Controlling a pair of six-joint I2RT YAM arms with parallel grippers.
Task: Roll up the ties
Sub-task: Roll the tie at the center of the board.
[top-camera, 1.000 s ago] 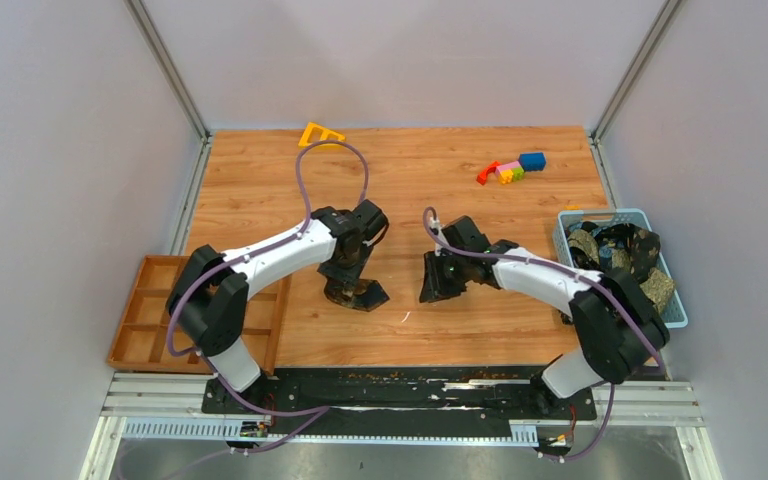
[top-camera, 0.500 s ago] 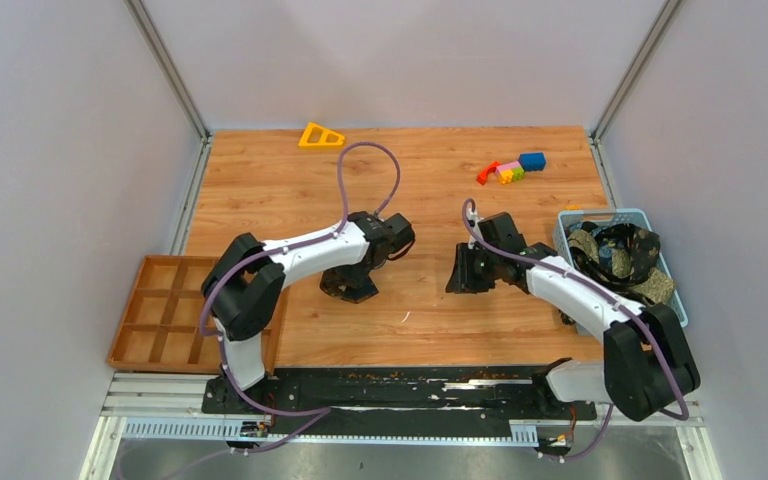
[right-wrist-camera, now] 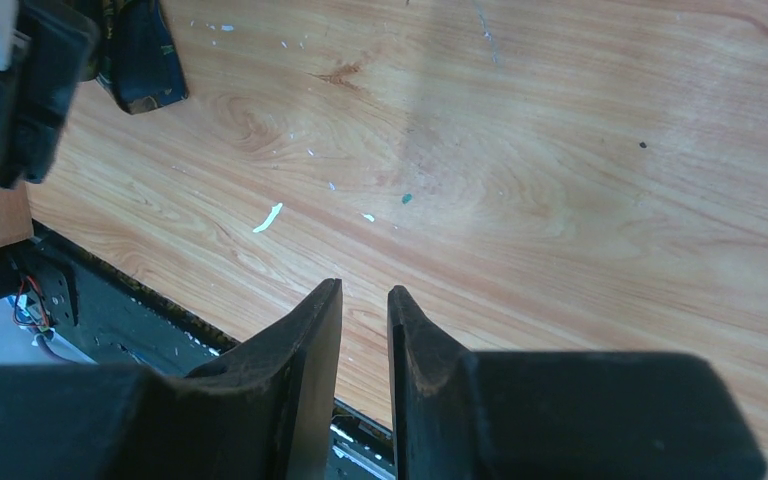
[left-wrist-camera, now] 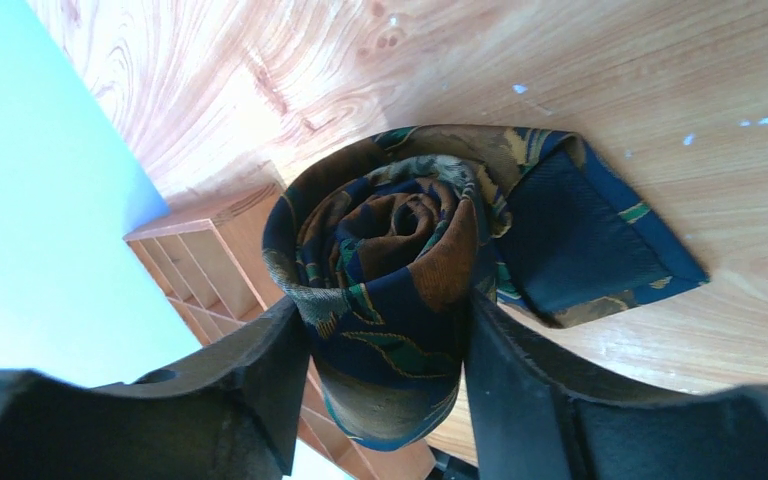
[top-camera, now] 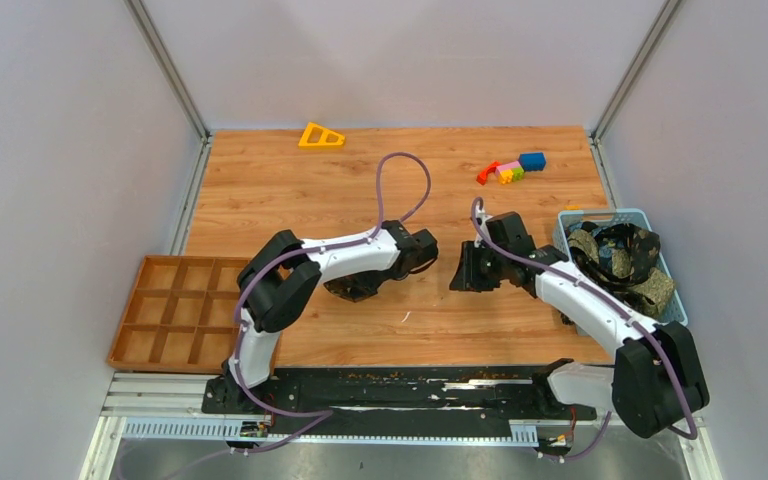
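Observation:
A tie (left-wrist-camera: 390,260), dark blue-black with olive, gold and teal patterning, is wound into a tight roll. Its loose wide end (left-wrist-camera: 590,240) lies flat on the wooden table. My left gripper (left-wrist-camera: 385,325) is opening around the roll, a finger on each side. From above, the roll (top-camera: 357,291) shows as a dark lump under the left wrist at mid-table. My right gripper (right-wrist-camera: 365,295) hovers over bare wood to the right (top-camera: 465,272), its fingers a narrow gap apart with nothing between them. Several more ties (top-camera: 620,250) are heaped in a blue basket.
The blue basket (top-camera: 600,215) stands at the right edge. A wooden compartment tray (top-camera: 175,315) sits at the front left. Small toy blocks (top-camera: 510,168) and a yellow triangle (top-camera: 320,135) lie at the back. Small white specks (right-wrist-camera: 268,216) dot the wood.
The left gripper has opened wider around the roll. The right gripper has drawn back to the right, away from the roll.

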